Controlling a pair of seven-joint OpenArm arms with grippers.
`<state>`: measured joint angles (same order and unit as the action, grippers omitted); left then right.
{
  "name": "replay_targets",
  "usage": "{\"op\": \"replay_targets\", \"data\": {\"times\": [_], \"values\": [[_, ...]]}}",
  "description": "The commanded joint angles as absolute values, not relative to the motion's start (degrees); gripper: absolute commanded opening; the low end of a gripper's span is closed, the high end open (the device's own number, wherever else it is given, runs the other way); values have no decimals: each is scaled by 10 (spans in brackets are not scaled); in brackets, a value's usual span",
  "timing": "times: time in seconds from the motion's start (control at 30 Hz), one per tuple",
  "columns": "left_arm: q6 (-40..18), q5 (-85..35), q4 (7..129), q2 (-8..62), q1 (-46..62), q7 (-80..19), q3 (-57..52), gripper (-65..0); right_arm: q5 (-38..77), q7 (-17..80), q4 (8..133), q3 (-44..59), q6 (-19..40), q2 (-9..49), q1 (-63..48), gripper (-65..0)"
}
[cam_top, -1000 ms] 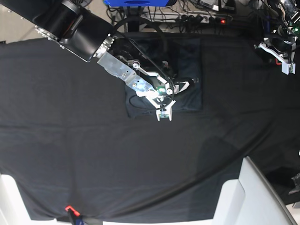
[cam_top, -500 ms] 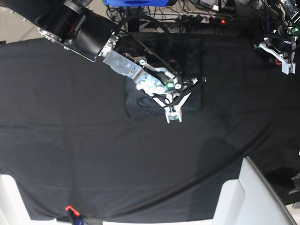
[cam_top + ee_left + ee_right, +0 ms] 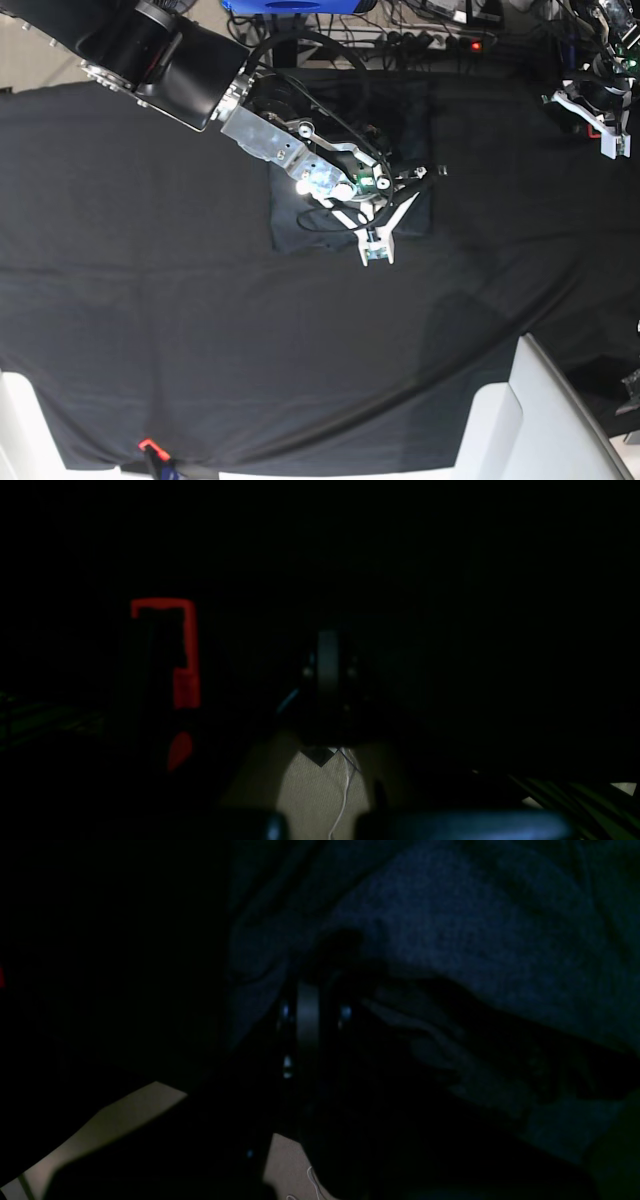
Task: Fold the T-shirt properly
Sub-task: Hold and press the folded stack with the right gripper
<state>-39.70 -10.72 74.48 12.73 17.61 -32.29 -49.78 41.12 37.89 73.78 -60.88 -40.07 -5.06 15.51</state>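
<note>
The T-shirt (image 3: 412, 125) lies as a folded dark rectangle at the middle back of the black tablecloth (image 3: 150, 260). My right gripper (image 3: 379, 250) reaches over it from the upper left, its white fingers pressed together at the shirt's near edge. In the right wrist view the shut right gripper (image 3: 311, 990) points at the bluish knit of the T-shirt (image 3: 475, 915); some cloth seems pinched between the fingers. My left gripper (image 3: 608, 138) hangs shut at the far right back, away from the shirt. The left wrist view is very dark and shows the left gripper (image 3: 327, 652) shut on nothing.
White structures rise at the front right (image 3: 540, 420) and the front left corner (image 3: 20, 430). A small red clip (image 3: 148, 445) sits on the cloth's front edge. Cables and a power strip (image 3: 440, 40) run along the back. A red bracket (image 3: 180, 645) shows in the left wrist view.
My right gripper has slid to the right along the shirt's near edge, with the wrist turning a little. The left arm has stayed where it was.
</note>
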Motion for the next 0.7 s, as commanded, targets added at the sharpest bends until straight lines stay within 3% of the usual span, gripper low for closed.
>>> {"op": "replay_targets", "data": {"times": [0.0, 0.43, 0.57, 0.67], "values": [[-400, -114, 752, 138, 176, -312, -501, -650, 414, 371, 749, -609, -400, -60, 166, -644], [-400, -113, 751, 138, 165, -312, -501, -650, 416, 369, 716, -608, -376, -66, 160, -641], [-400, -113, 751, 138, 165, -312, -501, -650, 416, 368, 706, -605, -320, -68, 153, -642], [-400, -113, 751, 138, 165, -312, -501, -650, 416, 368, 706, -605, -311, -69, 153, -642]]}}
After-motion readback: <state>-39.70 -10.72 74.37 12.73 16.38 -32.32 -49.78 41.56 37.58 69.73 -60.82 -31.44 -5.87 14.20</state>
